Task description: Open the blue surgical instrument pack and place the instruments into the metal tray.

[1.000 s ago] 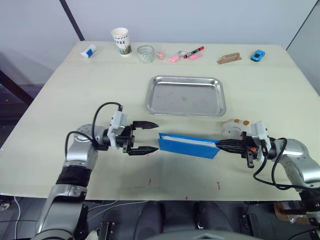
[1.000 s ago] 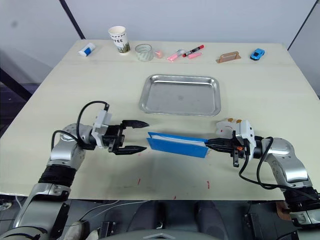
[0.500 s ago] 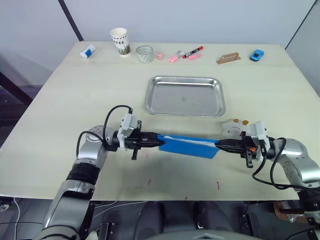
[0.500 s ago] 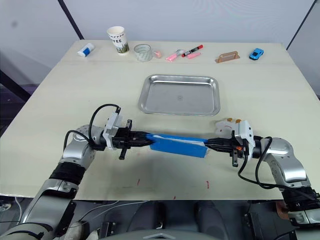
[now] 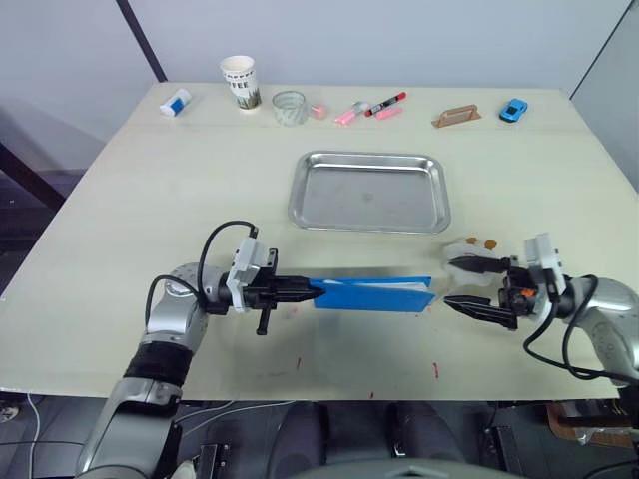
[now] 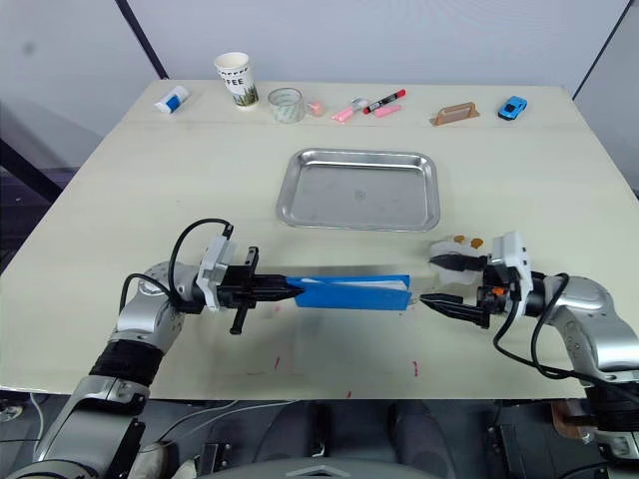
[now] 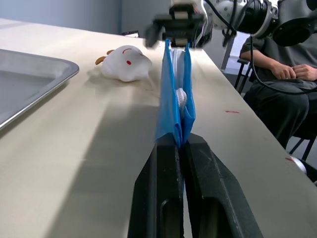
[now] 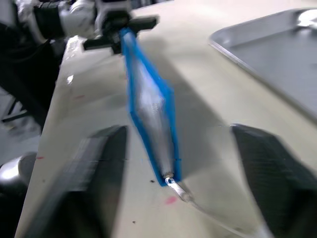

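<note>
The left gripper pinches one end of the flat bright blue fabric pack.

The pack is held in the air above the pale wooden table, in front of the shiny metal tray and not touching it. The left gripper's two black fingers are squeezed tight on the blue cloth. The right gripper is just past the pack's other end, with its fingers spread wide and holding nothing. A small white soft toy (with red and orange bits) lies near the right gripper.
</note>
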